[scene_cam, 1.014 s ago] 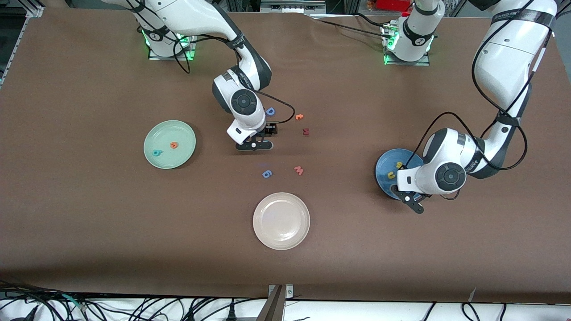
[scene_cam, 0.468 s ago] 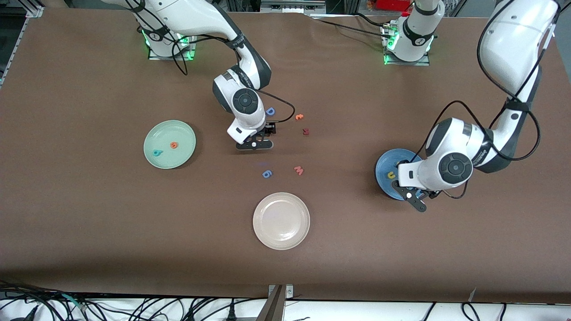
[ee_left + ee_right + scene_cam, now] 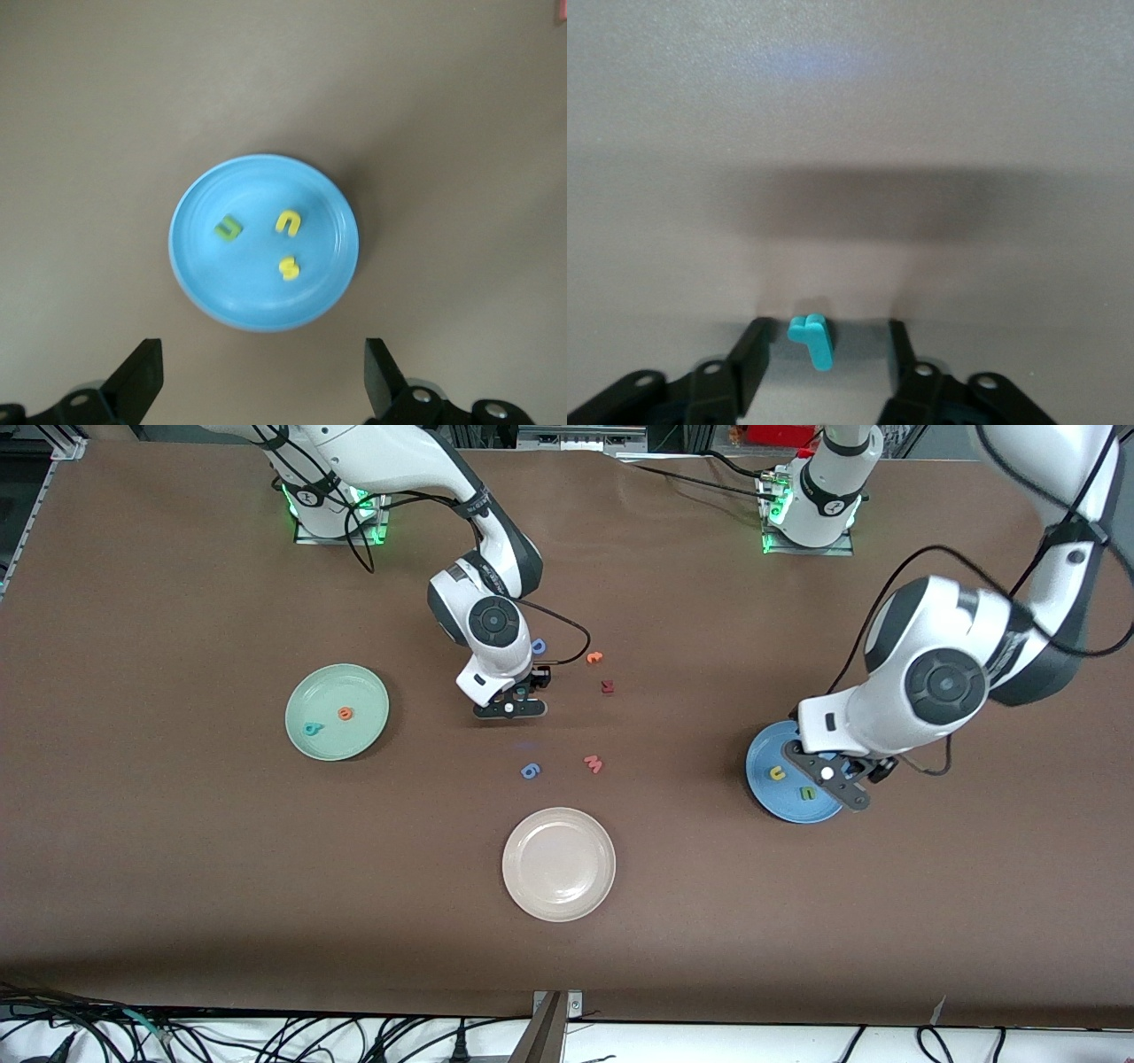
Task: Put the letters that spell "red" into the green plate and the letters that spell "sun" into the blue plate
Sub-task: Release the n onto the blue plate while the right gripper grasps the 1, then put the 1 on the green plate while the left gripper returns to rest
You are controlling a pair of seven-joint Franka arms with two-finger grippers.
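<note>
The teal "r" point(image 3: 811, 341) lies on the table between the right gripper point(image 3: 824, 359)'s part-open fingers, apparently not yet pinched, stem along the gap, while the left gripper point(image 3: 261, 381) hangs wide open, empty, over the blue plate point(image 3: 199, 292).

You've got a matt brown table point(image 3: 177, 850) covering, cloth- or paper-like, smooth with no glare. The blue plate point(image 3: 266, 173), green plate point(image 3: 310, 691) and cream plate point(image 3: 558, 903) all read as smooth plastic with a soft sheen, while the yellow "s" point(image 3: 289, 267), yellow "u" point(image 3: 288, 223), olive "n" point(image 3: 229, 228) and teal "r" point(image 3: 811, 338) look matt, like foam. Arm shells are glossy white plastic, and the right gripper point(image 3: 824, 354) fingers are matt black.
</note>
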